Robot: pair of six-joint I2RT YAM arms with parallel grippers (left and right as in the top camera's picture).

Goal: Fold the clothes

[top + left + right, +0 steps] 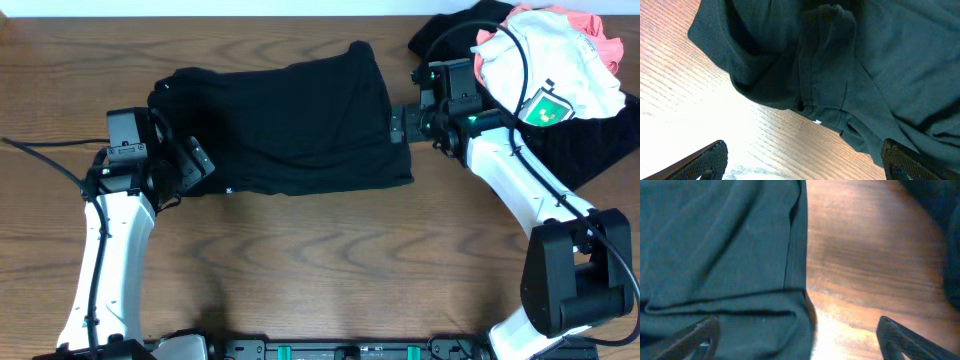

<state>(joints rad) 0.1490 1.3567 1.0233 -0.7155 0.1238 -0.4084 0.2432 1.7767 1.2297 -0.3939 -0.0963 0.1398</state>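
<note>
Left gripper (190, 162), right gripper (398, 125) both spread; black shirt (290, 120) lies flat, long axis left-right.

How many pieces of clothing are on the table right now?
4 visible: a black shirt spread in the middle; heaped at the far right, a white one, a coral-pink one and black fabric beneath. More may be hidden underneath.
</note>
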